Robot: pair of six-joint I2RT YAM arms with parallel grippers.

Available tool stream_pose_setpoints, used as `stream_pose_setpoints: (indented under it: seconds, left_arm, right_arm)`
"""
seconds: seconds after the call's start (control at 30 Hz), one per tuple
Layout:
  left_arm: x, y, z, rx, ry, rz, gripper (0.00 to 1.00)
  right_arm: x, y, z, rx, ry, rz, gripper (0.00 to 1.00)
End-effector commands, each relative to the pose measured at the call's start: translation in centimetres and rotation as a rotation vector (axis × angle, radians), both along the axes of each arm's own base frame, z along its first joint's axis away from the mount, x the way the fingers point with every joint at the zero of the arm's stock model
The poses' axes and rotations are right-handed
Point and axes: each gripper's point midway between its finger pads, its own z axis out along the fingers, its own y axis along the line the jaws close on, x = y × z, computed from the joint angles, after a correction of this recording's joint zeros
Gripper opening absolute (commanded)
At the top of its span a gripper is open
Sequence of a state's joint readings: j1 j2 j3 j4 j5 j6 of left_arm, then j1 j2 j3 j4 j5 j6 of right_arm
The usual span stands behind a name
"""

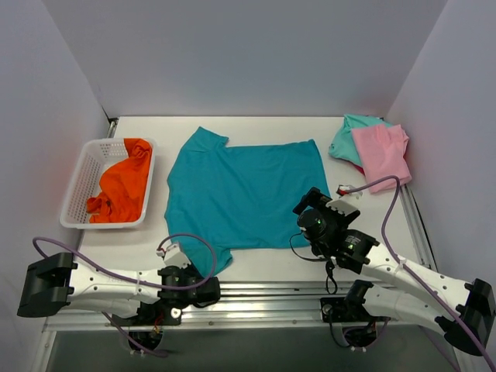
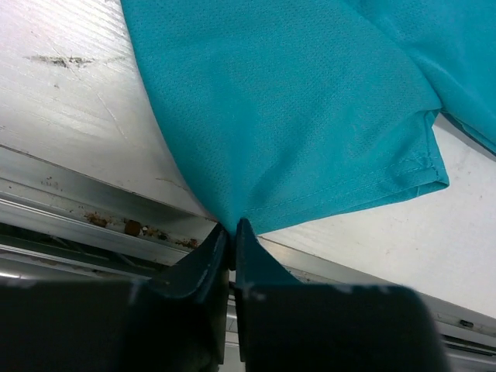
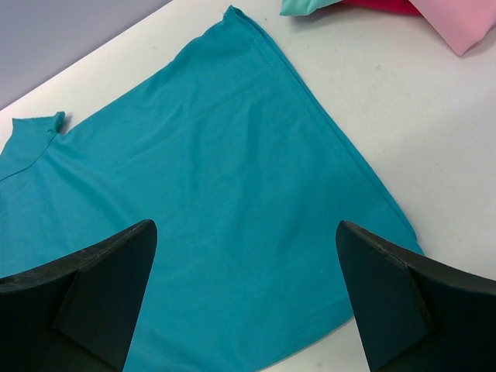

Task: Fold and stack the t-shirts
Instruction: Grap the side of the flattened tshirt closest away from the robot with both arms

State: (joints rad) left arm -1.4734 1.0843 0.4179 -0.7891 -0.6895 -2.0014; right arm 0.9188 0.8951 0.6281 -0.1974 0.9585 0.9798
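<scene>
The large teal-blue cloth t-shirt [image 1: 244, 194] lay spread flat in the middle of the white tabletop [image 1: 155, 128], its lower-left sleeve corner pinched in the closed left jaws near the frame's bottom. The right jaws stood wide apart over its lower-right hem, gripping nothing. At upper right a folded pink t-shirt [image 1: 381, 153] overlapped a mint-green one [image 1: 346, 138]; at left an orange t-shirt [image 1: 124, 186] sat in a white plastic lattice basket [image 1: 77, 180].

No writing, label, brand, number or sign can be read in any view.
</scene>
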Motion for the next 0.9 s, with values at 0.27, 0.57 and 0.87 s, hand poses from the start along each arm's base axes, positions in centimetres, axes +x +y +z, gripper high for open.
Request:
stream_pose_setpoints:
  seconds: [0.27, 0.57, 0.87]
  left_arm:
    - [4.1, 0.5, 1.6, -0.029, -0.179, 0.051, 0.02]
    - [5.8, -0.2, 3.1, -0.024, -0.245, -0.018, 0.02]
    - [6.8, -0.8, 3.5, -0.023, -0.259, -0.082, 0.02]
  right_arm:
    - [0.0, -0.9, 0.1, -0.020, -0.018, -0.050, 0.96]
    - [0.5, 1.4, -2.3, -0.029, 0.131, 0.037, 1.00]
    - [1.3, 0.3, -10.8, 0.340, 0.364, 0.183, 1.00]
